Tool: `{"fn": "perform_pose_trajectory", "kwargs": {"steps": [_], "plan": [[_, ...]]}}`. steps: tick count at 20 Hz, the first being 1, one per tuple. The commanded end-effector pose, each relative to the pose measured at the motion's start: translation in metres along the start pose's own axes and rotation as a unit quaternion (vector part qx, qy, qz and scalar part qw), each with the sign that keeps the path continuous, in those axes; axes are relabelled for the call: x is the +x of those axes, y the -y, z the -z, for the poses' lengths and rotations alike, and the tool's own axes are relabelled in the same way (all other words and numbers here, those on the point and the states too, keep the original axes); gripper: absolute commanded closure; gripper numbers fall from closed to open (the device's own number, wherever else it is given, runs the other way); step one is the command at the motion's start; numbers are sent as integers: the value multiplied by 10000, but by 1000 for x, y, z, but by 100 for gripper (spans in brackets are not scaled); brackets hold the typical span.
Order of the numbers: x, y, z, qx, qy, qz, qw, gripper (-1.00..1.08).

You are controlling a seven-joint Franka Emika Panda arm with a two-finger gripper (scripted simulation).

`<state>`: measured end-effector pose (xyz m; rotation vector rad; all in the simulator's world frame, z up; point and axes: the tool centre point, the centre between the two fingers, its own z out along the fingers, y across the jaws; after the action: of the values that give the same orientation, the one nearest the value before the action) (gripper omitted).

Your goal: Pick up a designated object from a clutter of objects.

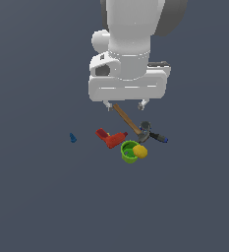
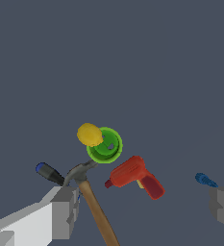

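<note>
The hammer lies on the dark floor, its brown handle slanting away from its grey head. My gripper hangs open above the handle's far end, one finger beside the handle, the other far off. Nothing is between the fingers. The clutter lies around the head: a red drill toy, a green cup, a yellow lump and a black-and-blue tool.
A tiny blue piece lies apart on the exterior view's left, close to one fingertip in the wrist view. The floor is a flat dark grey plane.
</note>
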<state>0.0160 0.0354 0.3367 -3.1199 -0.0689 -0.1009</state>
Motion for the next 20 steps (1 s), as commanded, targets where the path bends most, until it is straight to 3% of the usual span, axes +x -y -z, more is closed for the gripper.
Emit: {"fn": "perform_pose_trajectory", "kwargs": {"steps": [1,11,20], "plan": [[0,0,0,0,0,0,10000,-92],[5,-14,-3,43,5,3,10000,-92],[0,-8,-17,33,21,68,10000,-92]]}}
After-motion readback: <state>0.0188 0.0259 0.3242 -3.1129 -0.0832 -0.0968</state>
